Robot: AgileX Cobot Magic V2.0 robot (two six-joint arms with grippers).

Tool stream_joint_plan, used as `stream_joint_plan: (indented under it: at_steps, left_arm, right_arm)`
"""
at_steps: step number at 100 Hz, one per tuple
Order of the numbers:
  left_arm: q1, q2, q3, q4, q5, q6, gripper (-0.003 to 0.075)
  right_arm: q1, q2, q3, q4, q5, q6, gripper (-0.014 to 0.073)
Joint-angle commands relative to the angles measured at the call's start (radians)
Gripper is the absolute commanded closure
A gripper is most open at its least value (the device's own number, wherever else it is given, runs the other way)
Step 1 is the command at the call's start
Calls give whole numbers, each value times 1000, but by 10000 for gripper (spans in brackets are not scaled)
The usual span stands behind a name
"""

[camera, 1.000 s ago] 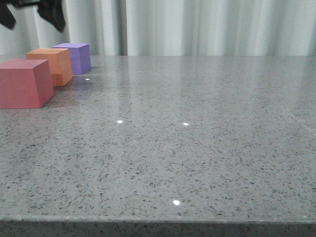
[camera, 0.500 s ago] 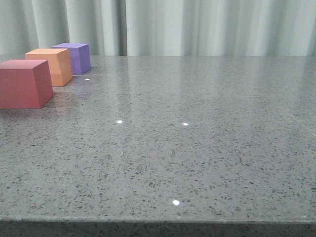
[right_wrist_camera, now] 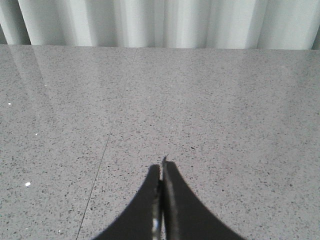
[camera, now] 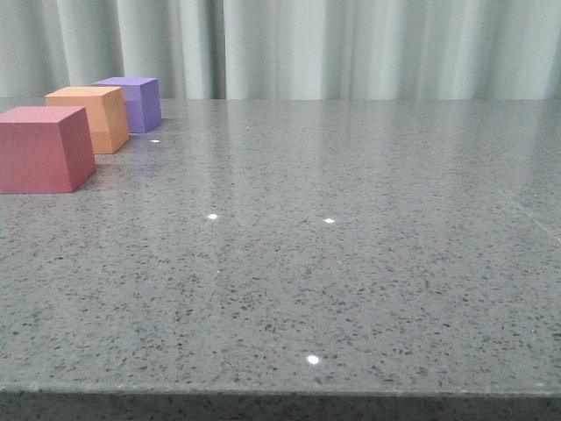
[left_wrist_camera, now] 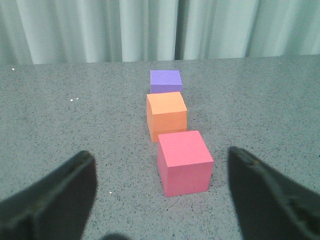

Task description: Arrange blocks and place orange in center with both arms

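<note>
Three cubes stand in a row at the far left of the grey table: the red-pink cube (camera: 44, 147) nearest, the orange cube (camera: 92, 117) in the middle, the purple cube (camera: 136, 102) farthest. The left wrist view shows the same row: red-pink cube (left_wrist_camera: 184, 161), orange cube (left_wrist_camera: 166, 115), purple cube (left_wrist_camera: 165, 81). My left gripper (left_wrist_camera: 162, 192) is open and empty, drawn back from the red-pink cube, which lies ahead between its spread fingers. My right gripper (right_wrist_camera: 162, 170) is shut and empty over bare table. Neither gripper shows in the front view.
The speckled grey table (camera: 351, 246) stretches wide to the right of the cubes. Pale curtains (camera: 351, 48) hang behind its far edge. The table's front edge (camera: 280, 390) runs along the bottom of the front view.
The left gripper, seen at the top left above the cubes earlier, has left the front view. The cubes have not moved.
</note>
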Motion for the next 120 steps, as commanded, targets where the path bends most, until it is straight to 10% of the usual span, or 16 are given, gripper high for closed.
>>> stream_joint_plan:
  at_steps: [1,22,120]
  left_arm:
    - [4,-51,3,5,-70,-10,383]
    - [4,-104,25,3,-70,-10,740]
    - [6,-104,25,-56,-97,-10,741]
  right_arm:
    - [-6,11,-26,-14,-83,-7,663]
    - [-6,11,-26,-14,-83,-7,663]
    - [-6,11,-26,-14,-83,-7,663]
